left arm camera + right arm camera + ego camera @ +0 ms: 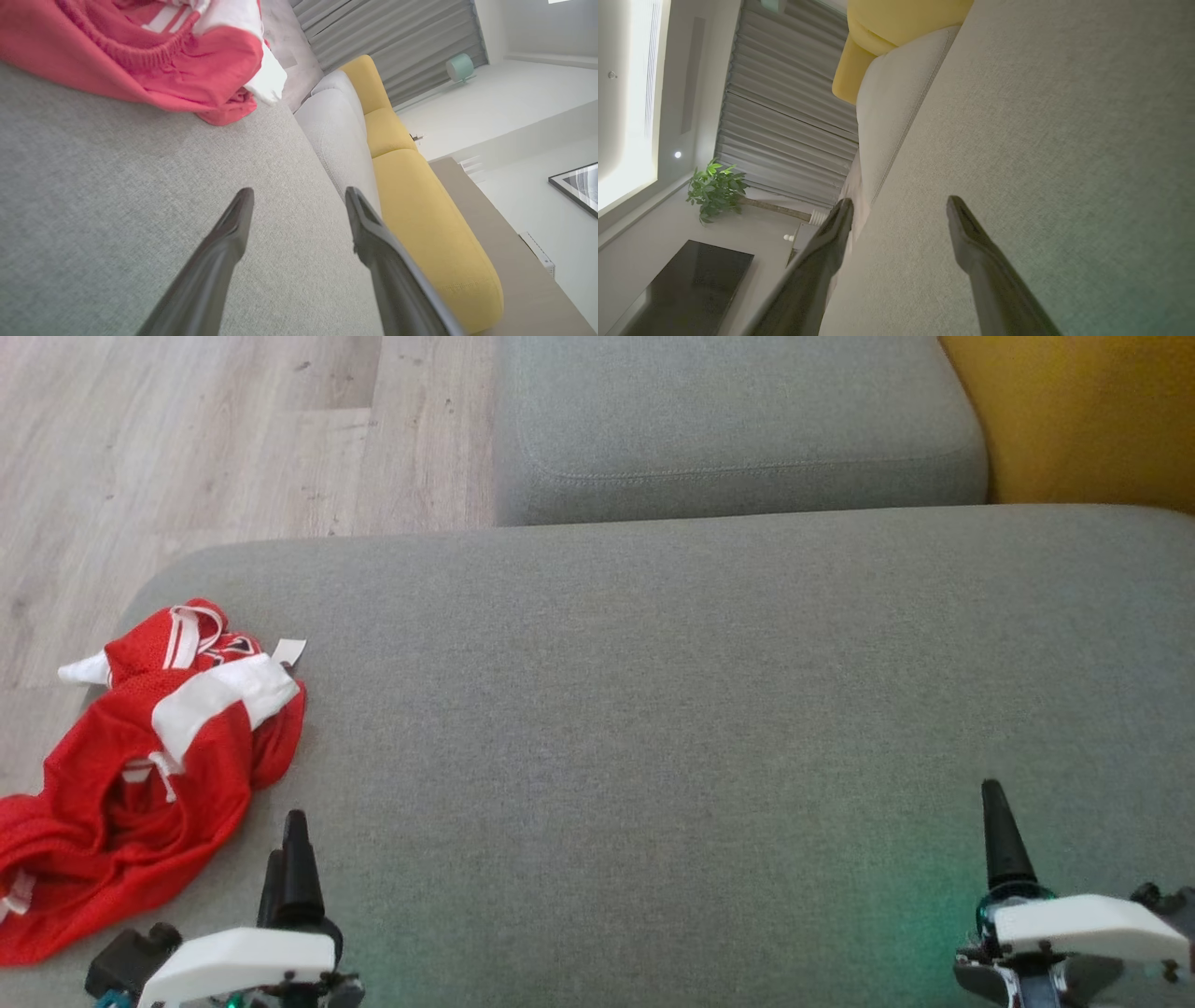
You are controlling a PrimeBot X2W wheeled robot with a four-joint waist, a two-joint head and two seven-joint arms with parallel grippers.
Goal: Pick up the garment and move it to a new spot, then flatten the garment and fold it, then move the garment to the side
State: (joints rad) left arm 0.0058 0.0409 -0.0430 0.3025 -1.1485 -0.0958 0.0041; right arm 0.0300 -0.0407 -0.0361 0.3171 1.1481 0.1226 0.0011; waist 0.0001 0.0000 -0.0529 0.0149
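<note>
Jersey [140, 775]: red-and-white, crumpled, near left on grey sofa seat [653, 709]
Left jaws: wide apart, empty
Right jaws: wide apart, empty

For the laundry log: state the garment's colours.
Red mesh with white bands; the garment shows best in the head view.

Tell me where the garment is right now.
In the head view the red garment lies crumpled at the left end of the grey cushion, just ahead and left of the left gripper.
</note>
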